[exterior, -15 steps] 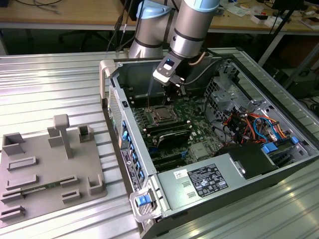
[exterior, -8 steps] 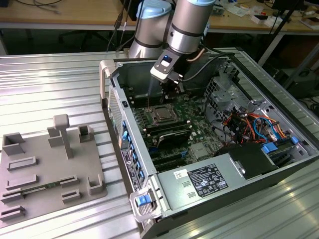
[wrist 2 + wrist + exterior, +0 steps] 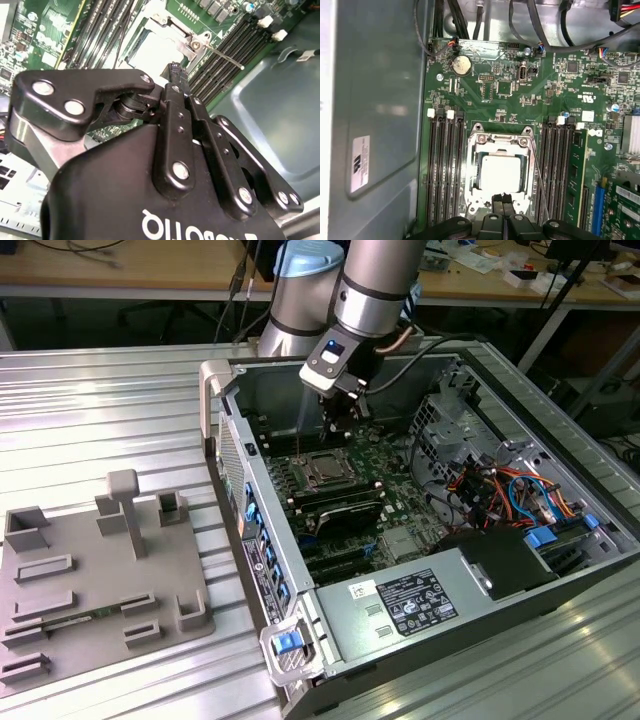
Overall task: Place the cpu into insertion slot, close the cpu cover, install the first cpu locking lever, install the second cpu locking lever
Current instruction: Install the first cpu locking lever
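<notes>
In the first wrist view the cpu [image 3: 500, 172] lies flat in the insertion slot [image 3: 470, 145], its dull silver top showing through the window of the cpu cover [image 3: 473, 175]. The cover lies down over it. A thin metal locking lever [image 3: 538, 172] runs along one side of the socket; in the second wrist view this lever [image 3: 227, 56] angles out over the black memory slots. My gripper [image 3: 502, 201] hovers just above the socket's edge, fingers pressed together with nothing between them. The exterior view has the gripper [image 3: 345, 418] over the socket [image 3: 325, 470] inside the open computer case.
Long black memory slots [image 3: 442, 170] flank the socket on both sides. The case's grey wall [image 3: 375, 100] stands close by. Cables [image 3: 500, 490] and a power supply [image 3: 410, 605] fill the exterior view's right. A grey fixture plate [image 3: 90, 580] lies on the table at the exterior view's left.
</notes>
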`<action>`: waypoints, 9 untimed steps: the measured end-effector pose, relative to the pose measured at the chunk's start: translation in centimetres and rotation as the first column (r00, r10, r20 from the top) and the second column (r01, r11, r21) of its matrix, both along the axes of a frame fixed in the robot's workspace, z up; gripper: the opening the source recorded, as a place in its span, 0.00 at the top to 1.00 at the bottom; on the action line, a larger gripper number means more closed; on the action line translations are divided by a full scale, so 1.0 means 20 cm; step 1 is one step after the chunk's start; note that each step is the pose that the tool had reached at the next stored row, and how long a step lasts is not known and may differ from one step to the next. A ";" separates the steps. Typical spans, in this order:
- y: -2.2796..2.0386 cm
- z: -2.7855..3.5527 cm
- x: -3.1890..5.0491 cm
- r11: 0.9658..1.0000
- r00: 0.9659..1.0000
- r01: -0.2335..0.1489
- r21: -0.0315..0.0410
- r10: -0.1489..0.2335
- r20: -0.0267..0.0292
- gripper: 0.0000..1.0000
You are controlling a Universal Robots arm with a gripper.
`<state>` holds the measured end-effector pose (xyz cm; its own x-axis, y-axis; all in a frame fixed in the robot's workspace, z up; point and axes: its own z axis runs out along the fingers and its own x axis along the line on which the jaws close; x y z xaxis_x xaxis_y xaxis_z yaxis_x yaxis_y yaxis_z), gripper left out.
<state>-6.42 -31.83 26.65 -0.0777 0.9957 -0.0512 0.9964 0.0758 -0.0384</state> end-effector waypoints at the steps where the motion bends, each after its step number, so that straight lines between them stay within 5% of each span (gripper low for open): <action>1: -0.001 0.000 -0.006 1.000 1.000 0.000 0.000 0.000 0.002 0.89; 5: -0.003 -0.004 -0.043 1.000 0.999 -0.002 0.000 0.002 0.032 0.89; 7: -0.003 -0.006 -0.055 1.000 0.999 -0.003 0.000 0.003 0.051 0.89; 9: -0.003 -0.006 -0.057 1.000 0.998 -0.003 0.000 0.003 0.055 0.89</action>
